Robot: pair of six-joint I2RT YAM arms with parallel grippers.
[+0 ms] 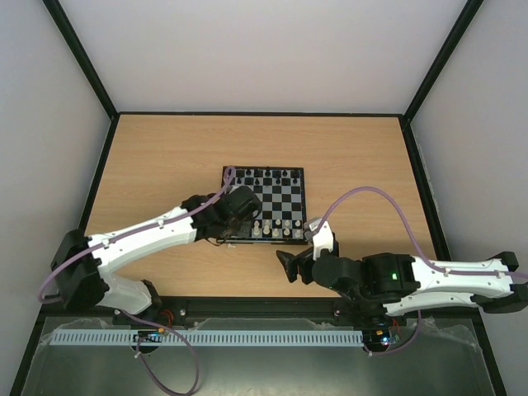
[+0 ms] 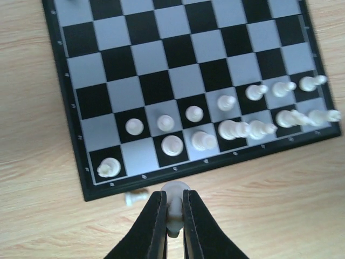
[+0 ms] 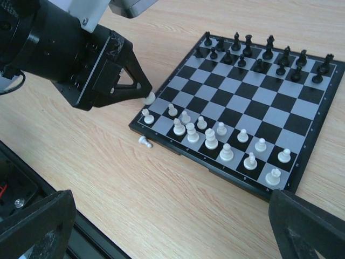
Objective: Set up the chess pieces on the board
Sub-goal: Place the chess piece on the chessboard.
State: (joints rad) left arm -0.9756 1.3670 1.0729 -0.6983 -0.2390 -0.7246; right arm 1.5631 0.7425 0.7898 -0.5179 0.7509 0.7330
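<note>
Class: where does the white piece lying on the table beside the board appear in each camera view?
Top external: cannot be made out; the left arm overhangs that corner of the board.
Left wrist: the fallen piece lies bottom centre-left, just outside the border.
Right wrist: left of centre, beside the nearest corner.
Shared landmark: the board's dark border.

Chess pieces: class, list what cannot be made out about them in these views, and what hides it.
- Left wrist: held piece, type unclear; left gripper fingers cover its body.
- Left wrist: board far rows cut off by top edge.
- Top: white pieces too small to name; left gripper covers the near-left corner.
</note>
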